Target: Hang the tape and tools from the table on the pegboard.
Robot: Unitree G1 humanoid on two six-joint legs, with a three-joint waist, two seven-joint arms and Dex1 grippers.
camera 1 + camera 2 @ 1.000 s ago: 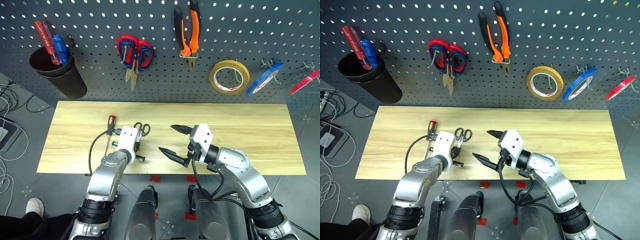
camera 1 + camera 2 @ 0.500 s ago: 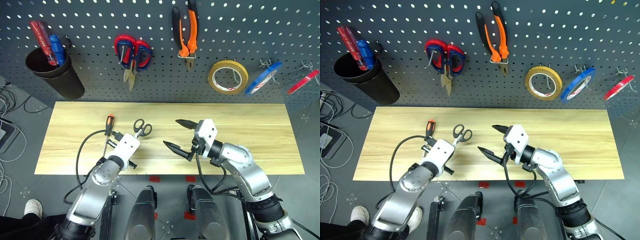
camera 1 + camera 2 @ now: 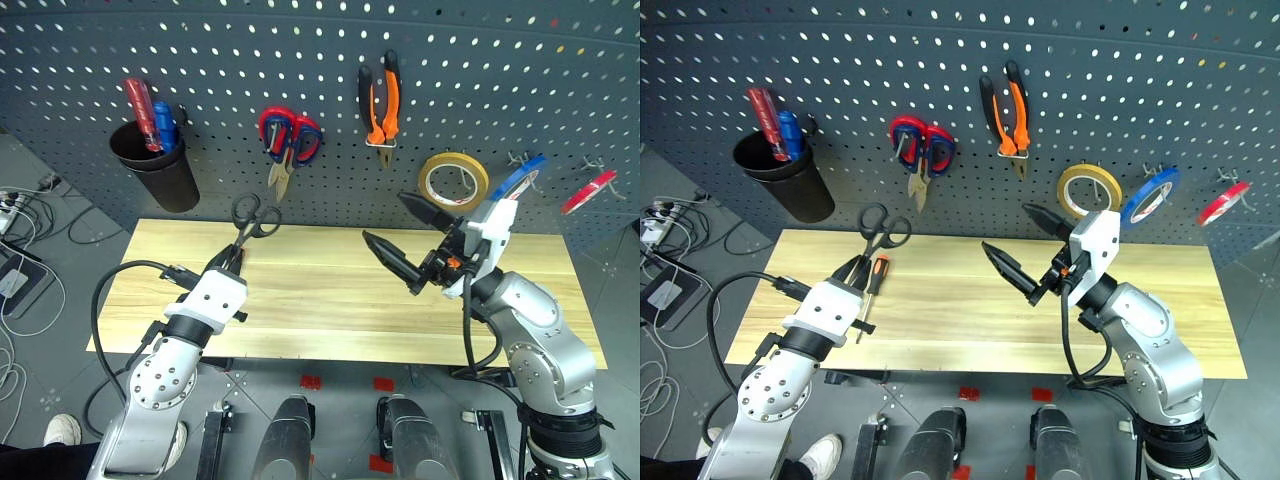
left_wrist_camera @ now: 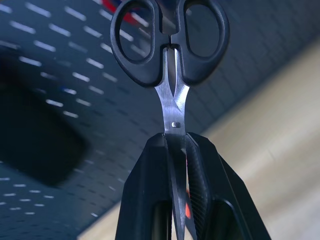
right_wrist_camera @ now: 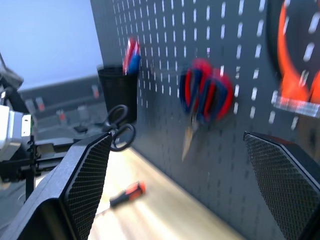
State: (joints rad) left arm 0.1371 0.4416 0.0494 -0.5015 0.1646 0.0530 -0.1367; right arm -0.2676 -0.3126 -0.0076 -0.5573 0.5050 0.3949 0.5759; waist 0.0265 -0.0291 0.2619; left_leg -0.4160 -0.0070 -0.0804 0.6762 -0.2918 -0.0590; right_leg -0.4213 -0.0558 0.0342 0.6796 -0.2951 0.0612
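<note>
left gripper (image 3: 237, 262) clamped on the blades of the small black-handled scissors (image 3: 254, 215), handles raised above its fingertips before the pegboard (image 3: 300, 60), screwdriver (image 3: 874, 280) on the table (image 3: 320, 300) just beside it, right gripper (image 3: 405, 238) with fingers spread wide, holding nothing, tape (image 3: 453, 182) hanging just beyond it

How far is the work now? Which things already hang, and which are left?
Done: the pliers and the tape hang on the pegboard. In hand: the left gripper is shut on the black-handled scissors, lifted off the table. Left: the screwdriver lies on the table. The right gripper is open, empty.
</note>
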